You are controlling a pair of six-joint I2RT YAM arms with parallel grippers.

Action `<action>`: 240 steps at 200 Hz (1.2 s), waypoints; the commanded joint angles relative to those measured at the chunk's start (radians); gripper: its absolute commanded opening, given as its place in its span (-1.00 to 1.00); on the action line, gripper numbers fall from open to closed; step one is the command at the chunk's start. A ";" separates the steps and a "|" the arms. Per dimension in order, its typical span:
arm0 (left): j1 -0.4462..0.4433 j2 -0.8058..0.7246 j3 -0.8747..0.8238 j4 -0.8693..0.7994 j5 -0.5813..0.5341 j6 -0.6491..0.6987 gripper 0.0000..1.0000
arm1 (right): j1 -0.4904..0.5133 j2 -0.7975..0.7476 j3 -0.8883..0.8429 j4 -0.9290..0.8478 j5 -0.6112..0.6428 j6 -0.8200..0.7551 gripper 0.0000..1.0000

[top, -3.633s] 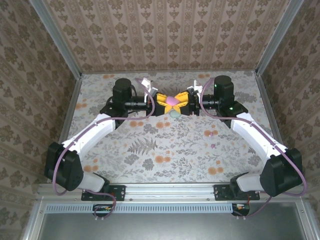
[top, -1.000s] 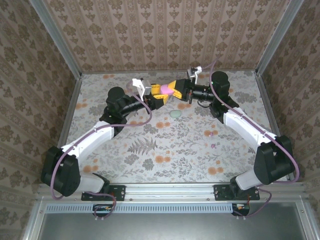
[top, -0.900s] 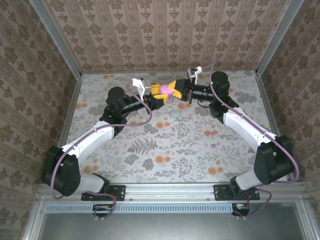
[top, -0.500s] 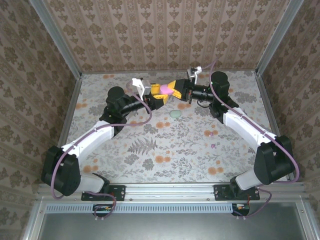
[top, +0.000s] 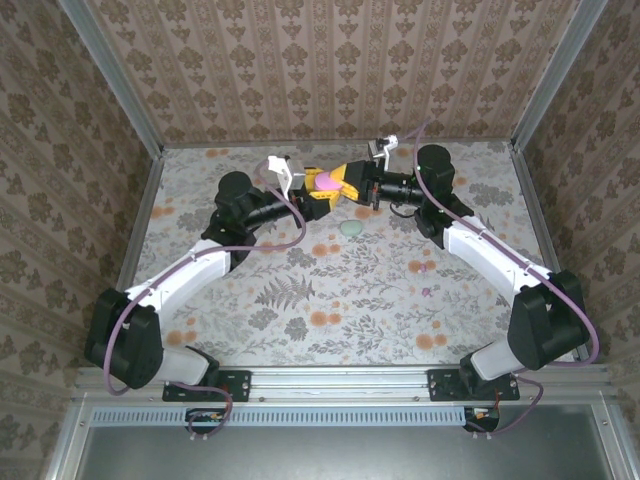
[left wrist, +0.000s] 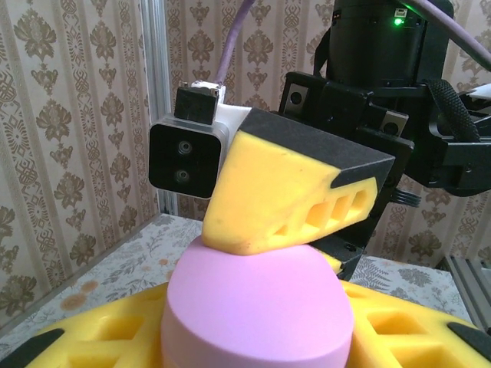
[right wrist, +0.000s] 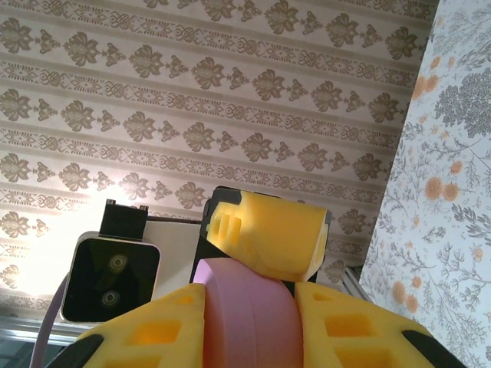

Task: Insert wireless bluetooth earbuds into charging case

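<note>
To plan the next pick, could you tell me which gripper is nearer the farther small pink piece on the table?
Right. In the top view the right gripper hangs back-left of that pink piece; the left gripper is farther left, across the pink case.

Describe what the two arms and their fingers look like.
The left arm and right arm have white links between bulky black joints, each trailed by a purple cable. The fingers are yellow slotted wedges with black backs.
</note>
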 commanded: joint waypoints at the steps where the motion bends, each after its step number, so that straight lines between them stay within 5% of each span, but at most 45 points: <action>1: -0.003 0.001 0.030 -0.002 0.021 0.001 -0.03 | 0.001 -0.022 0.013 0.031 0.007 -0.001 -0.53; 83: 0.006 -0.026 0.008 0.002 0.006 0.018 0.08 | -0.016 -0.037 -0.006 0.044 0.024 0.009 -0.53; 201: 0.007 -0.016 0.013 0.009 0.010 0.017 -0.26 | -0.015 -0.030 -0.010 0.020 0.020 0.016 -0.50; 240: 0.007 -0.018 0.012 0.006 0.013 0.021 -0.33 | -0.016 -0.038 -0.003 -0.032 0.033 -0.019 -0.33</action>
